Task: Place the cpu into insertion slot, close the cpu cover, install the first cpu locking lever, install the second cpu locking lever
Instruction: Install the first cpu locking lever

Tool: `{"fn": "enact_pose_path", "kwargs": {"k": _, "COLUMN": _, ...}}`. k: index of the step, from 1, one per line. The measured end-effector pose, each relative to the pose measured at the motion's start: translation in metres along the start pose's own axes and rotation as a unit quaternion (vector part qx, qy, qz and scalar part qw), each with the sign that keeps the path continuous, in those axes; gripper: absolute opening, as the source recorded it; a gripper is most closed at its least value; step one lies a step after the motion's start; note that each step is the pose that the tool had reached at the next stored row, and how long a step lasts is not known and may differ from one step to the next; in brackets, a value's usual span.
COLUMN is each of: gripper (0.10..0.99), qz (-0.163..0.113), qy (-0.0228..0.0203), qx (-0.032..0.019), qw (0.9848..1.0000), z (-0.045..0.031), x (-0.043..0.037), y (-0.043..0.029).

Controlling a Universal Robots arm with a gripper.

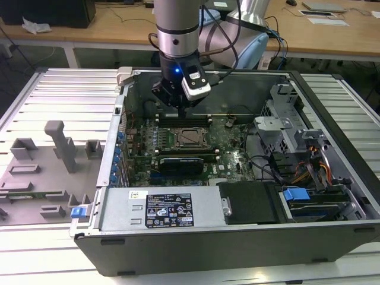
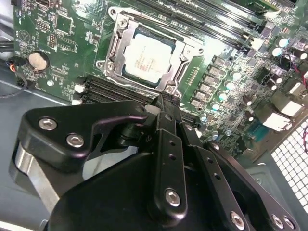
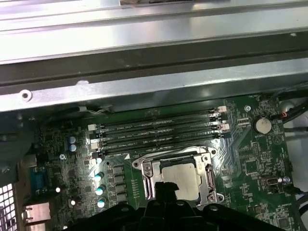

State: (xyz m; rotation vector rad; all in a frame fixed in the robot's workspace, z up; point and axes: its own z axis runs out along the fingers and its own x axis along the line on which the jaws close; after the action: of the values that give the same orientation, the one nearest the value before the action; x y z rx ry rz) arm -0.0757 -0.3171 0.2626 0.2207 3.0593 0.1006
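The cpu (image 2: 146, 54), a silver-grey square, lies flat in the insertion slot on the green motherboard (image 2: 48, 43); chip and plate cover the slot. The cpu cover (image 2: 182, 52), a metal frame plate, lies down around the chip's top. I also see the cpu (image 3: 181, 177) and cover (image 3: 150, 175) in the first wrist view, and the cpu (image 1: 191, 138) in the exterior view. My gripper (image 2: 166, 102) hangs just above the board beside the socket, near the memory slots (image 3: 159, 130), its fingers shut together with nothing between them. Whether the locking levers are latched I cannot tell.
The open computer case (image 1: 119, 113) lies on a slatted metal table. A silver-grey power supply (image 1: 172, 209) runs along its near wall; drive cages and cables (image 1: 297, 148) fill the exterior view's right. A grey fixture block (image 1: 59, 142) stands on the exterior view's left.
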Motion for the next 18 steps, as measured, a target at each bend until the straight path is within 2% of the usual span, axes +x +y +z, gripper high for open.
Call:
{"fn": "enact_pose_path", "kwargs": {"k": 3, "gripper": 0.106, "qz": 0.000, "qy": 0.0029, "qx": 0.0006, "qw": 1.0000, "z": 0.0011, "x": -0.0111, "y": 0.0010}}
{"fn": "enact_pose_path", "kwargs": {"k": 7, "gripper": 0.106, "qz": -0.001, "qy": 0.0131, "qx": 0.0023, "qw": 0.9999, "z": 0.0042, "x": -0.0300, "y": 0.0035}}
{"fn": "enact_pose_path", "kwargs": {"k": 13, "gripper": 0.106, "qz": -0.039, "qy": 0.0163, "qx": 0.0005, "qw": 0.9991, "z": 0.0090, "x": -0.0313, "y": 0.0021}}
{"fn": "enact_pose_path", "kwargs": {"k": 18, "gripper": 0.106, "qz": -0.046, "qy": 0.0168, "qx": 0.0000, "qw": 0.9988, "z": 0.0107, "x": -0.0328, "y": -0.0087}}
